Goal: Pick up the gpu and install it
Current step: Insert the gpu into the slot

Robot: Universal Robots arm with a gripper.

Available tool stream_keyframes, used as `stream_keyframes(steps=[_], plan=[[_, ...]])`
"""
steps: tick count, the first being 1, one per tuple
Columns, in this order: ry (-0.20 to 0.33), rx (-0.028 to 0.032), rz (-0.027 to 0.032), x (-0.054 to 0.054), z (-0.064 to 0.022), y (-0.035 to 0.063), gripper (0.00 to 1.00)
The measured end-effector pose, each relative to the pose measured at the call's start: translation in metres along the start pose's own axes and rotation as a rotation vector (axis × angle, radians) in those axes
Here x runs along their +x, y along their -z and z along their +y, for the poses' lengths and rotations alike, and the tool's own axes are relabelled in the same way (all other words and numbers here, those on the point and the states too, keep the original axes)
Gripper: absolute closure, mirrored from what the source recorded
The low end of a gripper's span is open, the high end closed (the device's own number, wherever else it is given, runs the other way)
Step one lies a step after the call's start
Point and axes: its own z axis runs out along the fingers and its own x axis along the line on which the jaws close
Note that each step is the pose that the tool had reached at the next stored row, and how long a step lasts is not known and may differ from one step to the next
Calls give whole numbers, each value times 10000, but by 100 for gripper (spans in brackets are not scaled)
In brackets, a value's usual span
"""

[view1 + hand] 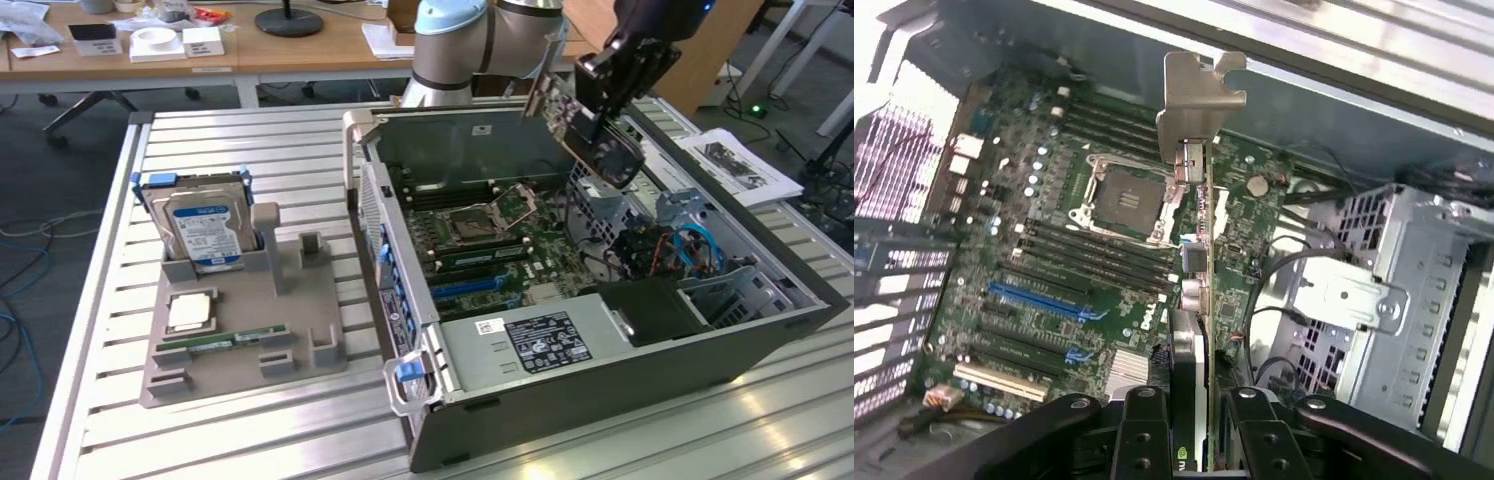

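The gpu [603, 148] is being held edge-down in the upper right of the exterior frame, above the open computer case [601, 390] on the slatted surface [240, 430]. It is being pinched across its two faces by the fingers of the hand [611, 95], with the silver end bracket [1197, 100] leading. The motherboard [1054, 250] is being shown bare beneath. The card is being judged light and stiff but fragile — best gripped by the cooler body and board, clear of the connector edge.
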Motion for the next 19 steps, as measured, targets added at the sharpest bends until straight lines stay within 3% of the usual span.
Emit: stream_keyframes(steps=[19], plan=[[3443, -67, 360, 0, -1, -8, 73]])
